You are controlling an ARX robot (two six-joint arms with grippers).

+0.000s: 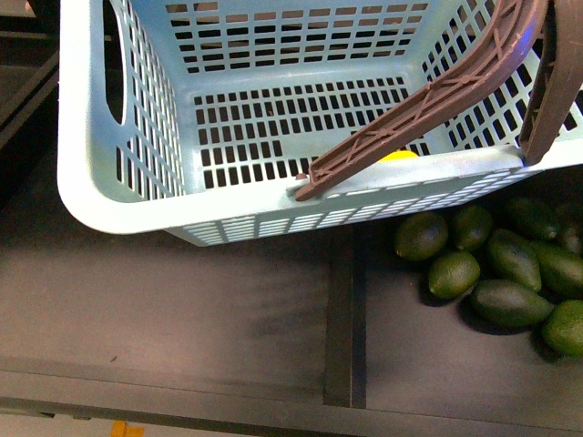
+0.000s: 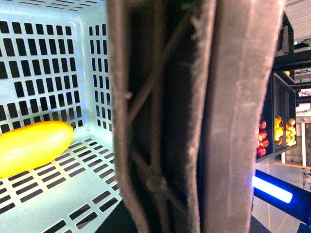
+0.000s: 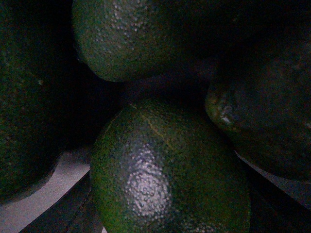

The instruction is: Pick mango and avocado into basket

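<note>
1. Front view:
   - Teal basket (image 1: 91,182) is seen from above, filling the upper frame and resting on the dark counter (image 1: 182,319).
   - One brown handle (image 1: 437,96) is laid down across the basket's near-right corner, its end touching the near rim. A second handle (image 1: 551,82) is seen at the right edge.
   - Only a sliver of the yellow mango (image 1: 398,155) is visible, inside the basket against the near wall and mostly hidden by the first handle.
   - A pile of avocados (image 1: 513,259) is lying on the counter just outside the basket's near-right corner, right of a black divider strip (image 1: 342,309).
   - Neither tool is in frame.
2. Left wrist view:
   - The middle of the frame is blocked by the handle (image 2: 194,116), very close to the lens.
   - The mango (image 2: 31,145) is seen lying on its side on the slotted floor of the basket (image 2: 43,58), near a corner.
   - Shelves of red and yellow fruit (image 2: 277,133) and a blue light strip (image 2: 272,188) are visible far behind.
   - The left tool's black fingers show on either side of the handle, but spread or pressed together cannot be told.
3. Right wrist view:
   - The picture is dim but readable.
   - One avocado (image 3: 165,170) is centred very close to the lens, with pebbled dark green skin and a glare spot.
   - Three more are packed round it (image 3: 131,39), (image 3: 262,111), (image 3: 24,121). Whether they touch it cannot be told in the shadow.
   - A pale surface (image 3: 34,204) is seen beneath.
   - The right tool is spread, its dark fingers showing on either side of the centred avocado.
</note>
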